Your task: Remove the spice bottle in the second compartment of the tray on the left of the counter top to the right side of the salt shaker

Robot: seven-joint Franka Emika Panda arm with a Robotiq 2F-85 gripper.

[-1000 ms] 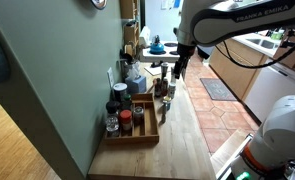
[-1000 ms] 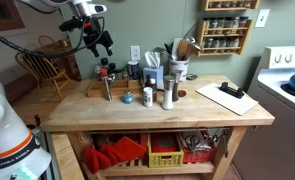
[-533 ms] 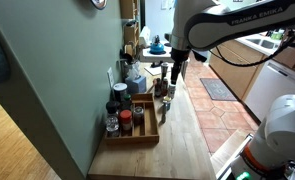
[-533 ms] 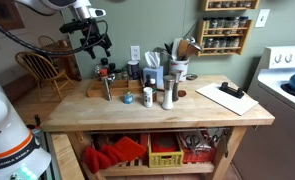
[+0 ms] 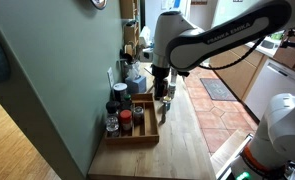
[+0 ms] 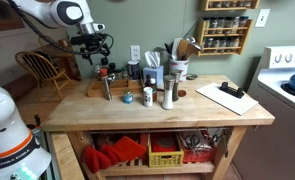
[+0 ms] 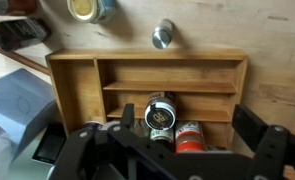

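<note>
The wooden tray lies on the counter top by the wall; it also shows in an exterior view and the wrist view. The spice bottle, a short dark-capped jar with an orange-brown body, stands in its middle compartment. In the wrist view its dark cap sits between my fingers. My gripper is open and empty, hovering above the tray. A steel-topped shaker stands just outside the tray's long wall.
A red-labelled bottle and taller dark-lidded jars fill the wall-side compartment. A blue jar, a steel canister, a utensil holder and a clipboard stand further along the counter.
My arm has swung toward the wall and come down over the tray. The gripper stays open. The bottles have not moved.
</note>
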